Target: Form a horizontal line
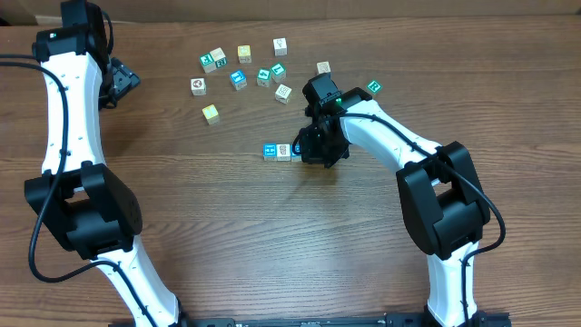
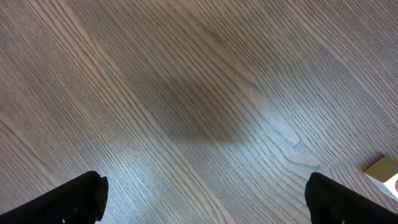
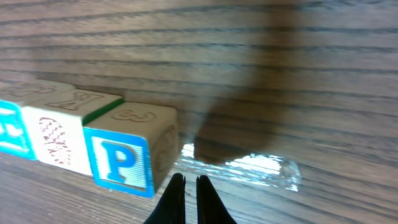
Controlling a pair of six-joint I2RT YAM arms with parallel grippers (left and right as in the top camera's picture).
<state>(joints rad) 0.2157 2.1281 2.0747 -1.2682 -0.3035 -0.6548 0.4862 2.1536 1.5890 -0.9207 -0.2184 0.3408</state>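
A: Where's the row of cubes (image 1: 277, 151) sitting?
B: Middle of the desk (image 1: 227, 236), running parallel to the near edge. Small wooden cubes, square-edged, painted faces, side by side and touching
A: How many?
B: Overhead gives two clearly, a blue face and a white one. The right end is under the right gripper (image 1: 313, 153). The right wrist view shows three: a blue face cut off at frame left, a white face with a speckled reddish picture, then the P cube (image 3: 118, 163), blue border and blue letter on white. Tops are pale bare wood with carved-looking letters
A: State of that gripper?
B: Fingers pressed together, nothing between them. Tips low over the desk just beside the P cube's free end. Contact I can't tell
A: And the left gripper (image 2: 205, 180)?
B: Spread wide, empty, near the far left corner. Its camera sees mostly bare wood grain, plus a tan cube corner (image 2: 384, 171) at frame right
A: Anything else?
B: Scattered loose cubes (image 1: 238, 80) toward the far edge, well apart from the row, with green, teal, yellow and white faces. The desk is dark brown with streaky grain. The wrist view picks up a glossy bright patch (image 3: 249, 167) by the fingertips that overhead doesn't show
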